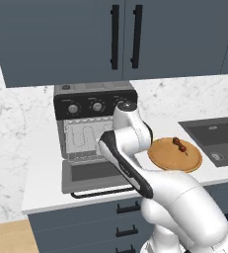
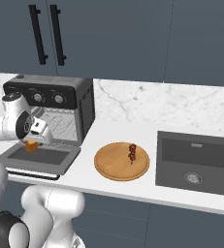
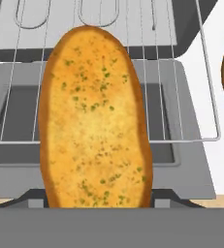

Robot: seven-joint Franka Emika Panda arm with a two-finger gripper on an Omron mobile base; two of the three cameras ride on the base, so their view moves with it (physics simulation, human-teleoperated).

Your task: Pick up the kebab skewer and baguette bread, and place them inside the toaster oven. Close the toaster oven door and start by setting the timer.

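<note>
My gripper [image 2: 32,140] is shut on the baguette bread [image 3: 96,121], a golden roll with an orange-brown crust, seen as an orange bit [image 2: 31,146] under the hand. It hangs just above the wire rack [image 3: 181,97] and the lowered toaster oven door [image 2: 36,159], in front of the open toaster oven [image 1: 95,106]. In the hand view the bread stands lengthwise between the dark fingertips [image 3: 32,198]. The kebab skewer [image 2: 132,151] lies on the round wooden plate [image 2: 111,167], to the right of the oven and apart from the gripper. In the left base view my own arm hides the gripper.
A dark sink [image 2: 196,164] is set in the white counter, right of the plate. Dark wall cabinets with black bar handles [image 1: 114,37] hang above the oven. The oven's black panel carries round knobs [image 1: 97,106]. Drawers sit under the counter edge.
</note>
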